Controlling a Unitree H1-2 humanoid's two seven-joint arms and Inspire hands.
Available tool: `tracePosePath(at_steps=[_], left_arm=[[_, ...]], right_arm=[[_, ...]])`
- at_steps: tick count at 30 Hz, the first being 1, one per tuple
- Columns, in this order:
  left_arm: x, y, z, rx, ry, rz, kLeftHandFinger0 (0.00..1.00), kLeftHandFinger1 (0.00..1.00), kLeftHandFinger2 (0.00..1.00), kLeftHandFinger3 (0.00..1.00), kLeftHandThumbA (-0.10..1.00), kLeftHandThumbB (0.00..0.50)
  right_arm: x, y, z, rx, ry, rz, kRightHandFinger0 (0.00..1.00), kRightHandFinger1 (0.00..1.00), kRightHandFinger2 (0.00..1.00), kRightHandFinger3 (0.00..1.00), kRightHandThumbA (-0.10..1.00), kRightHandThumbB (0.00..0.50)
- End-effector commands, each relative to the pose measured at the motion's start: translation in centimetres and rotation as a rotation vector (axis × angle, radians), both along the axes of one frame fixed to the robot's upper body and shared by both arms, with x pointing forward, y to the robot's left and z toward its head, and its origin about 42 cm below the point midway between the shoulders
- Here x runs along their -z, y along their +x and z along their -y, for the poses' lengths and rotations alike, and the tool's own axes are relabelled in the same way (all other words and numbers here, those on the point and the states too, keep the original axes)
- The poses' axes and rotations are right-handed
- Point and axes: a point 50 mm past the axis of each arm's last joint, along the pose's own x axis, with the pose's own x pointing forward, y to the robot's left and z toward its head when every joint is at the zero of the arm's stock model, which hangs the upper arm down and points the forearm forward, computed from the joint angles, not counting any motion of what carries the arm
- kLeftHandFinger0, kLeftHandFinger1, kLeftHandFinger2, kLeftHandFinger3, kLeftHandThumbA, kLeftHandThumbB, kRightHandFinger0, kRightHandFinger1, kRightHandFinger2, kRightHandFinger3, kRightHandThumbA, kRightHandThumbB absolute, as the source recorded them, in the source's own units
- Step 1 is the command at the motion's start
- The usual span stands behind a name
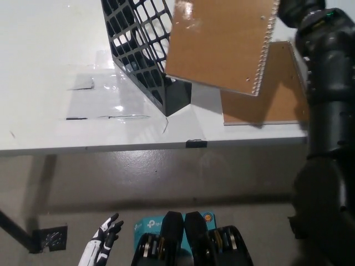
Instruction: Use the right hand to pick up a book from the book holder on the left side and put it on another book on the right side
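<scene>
A brown spiral-bound book [222, 44] hangs tilted in the air just right of the black mesh book holder [138, 50], above the white table [55, 111]. My black right hand [297, 8] grips it by the spiral edge at the picture's top, largely cut off by the frame. A second brown book [272, 100] lies flat on the table at the right, partly under the lifted one. My white left hand [102, 246] rests low at the bottom left, below the table, fingers apart and empty.
The table's front edge [138, 145] runs across the middle, with a small black clip [196, 143] on it. Clear tape patches [105, 100] lie left of the holder. Floor shows below, with a blue box [150, 226] near my body.
</scene>
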Motion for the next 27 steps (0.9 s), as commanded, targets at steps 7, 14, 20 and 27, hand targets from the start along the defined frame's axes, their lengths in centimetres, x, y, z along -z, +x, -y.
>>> tracePosePath(at_steps=[7, 14, 20, 27], left_arm=[[-0.2, -1.0, -0.2, -0.02, -0.003, 0.038, 1.0, 0.93, 0.86, 0.93, 1.0, 0.102], [0.0, -1.4, -0.2, -0.013, 0.02, 0.039, 1.0, 0.91, 0.82, 0.92, 1.0, 0.076], [-0.1, -1.1, -0.2, -0.018, -0.001, 0.029, 0.93, 0.91, 0.86, 0.94, 1.0, 0.116], [-0.1, -1.3, -0.1, -0.022, -0.02, 0.02, 0.91, 0.9, 0.85, 0.93, 0.98, 0.117]], right_arm=[[-19.9, -4.5, 8.4, -0.033, 0.23, 0.535, 0.0, 0.26, 0.71, 1.0, -0.1, 0.046], [-17.3, -3.1, 8.2, -0.027, 0.213, 0.442, 0.0, 0.27, 0.71, 1.0, -0.1, 0.032], [-14.7, -1.5, 7.5, -0.044, 0.203, 0.346, 0.0, 0.32, 0.72, 1.0, -0.1, 0.023], [-10.5, 0.5, 6.4, -0.078, 0.139, 0.226, 0.0, 0.31, 0.69, 1.0, -0.1, 0.032]])
